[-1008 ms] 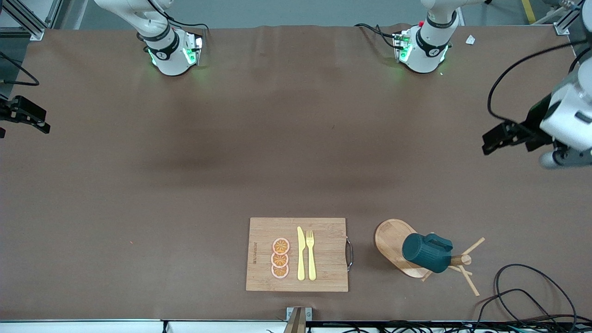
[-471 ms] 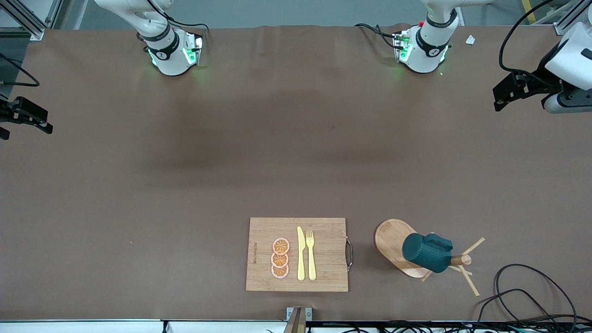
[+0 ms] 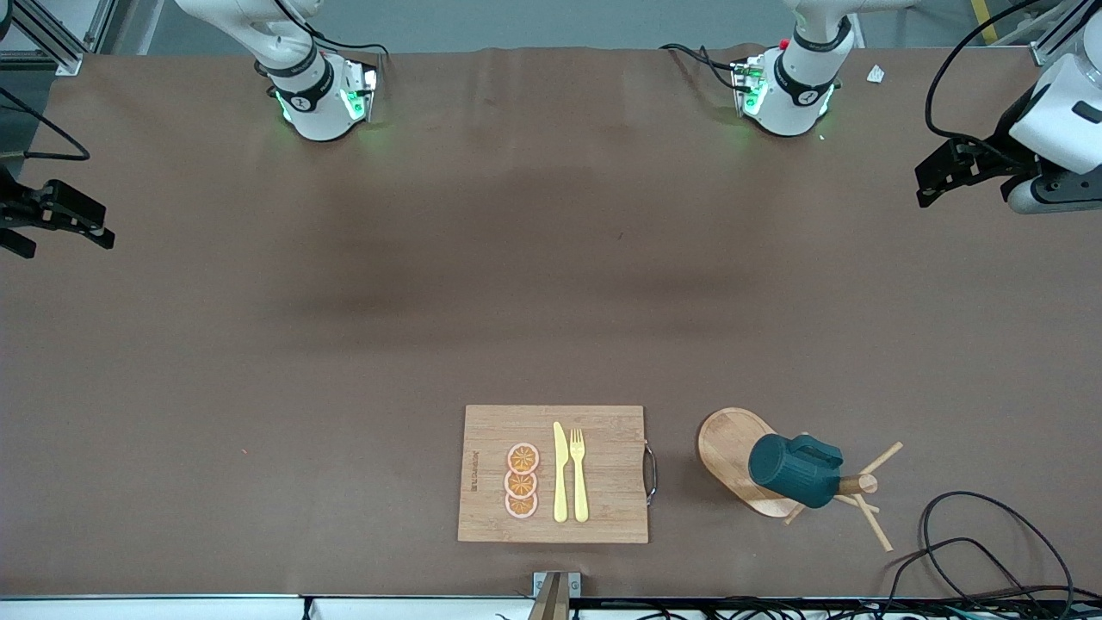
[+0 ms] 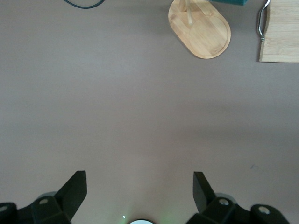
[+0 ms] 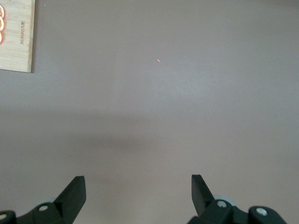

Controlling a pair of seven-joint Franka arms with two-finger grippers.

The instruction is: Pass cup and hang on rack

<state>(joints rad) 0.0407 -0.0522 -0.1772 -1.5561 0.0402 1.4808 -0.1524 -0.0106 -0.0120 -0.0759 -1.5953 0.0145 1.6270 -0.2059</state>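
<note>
Although the cup point(image 3: 794, 470) already hangs on the rack point(image 3: 732, 448), with its handle looped over one of the thin pegs and its body tilted out over the oval base, you cannot call the job safe yet. Seen on the front view as a clock face, the rack stands at about four o'clock, toward the left arm's end of the table and just beside the cutting board point(image 3: 491, 430), which sits at six o'clock with its orange slices point(image 3: 522, 480), knife point(image 3: 560, 472) and fork point(image 3: 578, 474). Your left gripper point(image 3: 938, 170) hangs at two o'clock with its fingers spread wide and holding nothing; your right gripper point(image 3: 60, 226) waits at nine o'clock, also wide and empty, over bare table. The main risk, as I judge it, is the cup itself: it leans on a slim peg, so a knock to the table or the rack could slide it off. The loose black cable point(image 3: 973, 534) coiled at five o'clock lies near the rack's pegs; if you swing the left arm low, it could snag that loop and drag the rack over.
</note>
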